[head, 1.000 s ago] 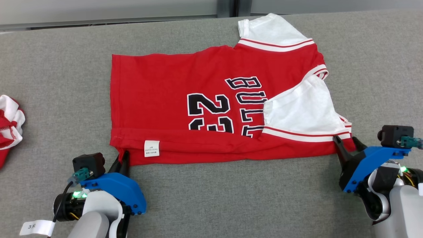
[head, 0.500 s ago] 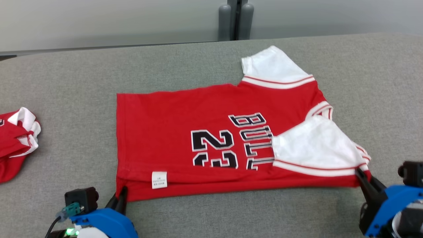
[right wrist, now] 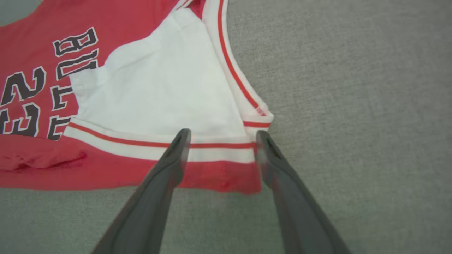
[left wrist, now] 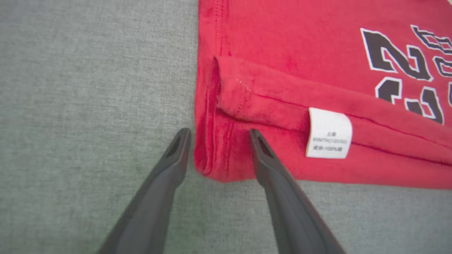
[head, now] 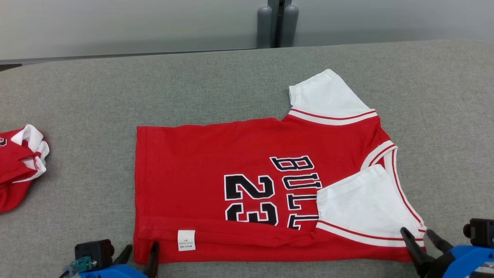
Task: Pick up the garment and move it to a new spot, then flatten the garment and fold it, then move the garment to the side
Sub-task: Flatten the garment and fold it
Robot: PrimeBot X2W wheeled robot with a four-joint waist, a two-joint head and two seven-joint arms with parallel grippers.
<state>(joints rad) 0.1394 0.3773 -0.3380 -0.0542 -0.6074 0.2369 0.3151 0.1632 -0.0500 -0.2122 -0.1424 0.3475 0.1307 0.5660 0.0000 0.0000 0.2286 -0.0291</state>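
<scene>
Only the left claw was clenched 1 second ago. Now the left gripper [left wrist: 218, 131] and right gripper [right wrist: 222, 131] are released, fingers spread astride the jersey's [head: 193, 162] near corners.

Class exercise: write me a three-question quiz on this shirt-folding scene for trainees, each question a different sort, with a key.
1. True or false: the left gripper is clamped shut on the red jersey.
2. Which white sleeve lies folded onto the jersey's front? A) the nearer sleeve B) the farther one C) both
3. Fill in: the printed number is ___.
Key: 1 false, the left gripper's jaws stand open astride the hem corner; 2 A; 3 23.
</scene>
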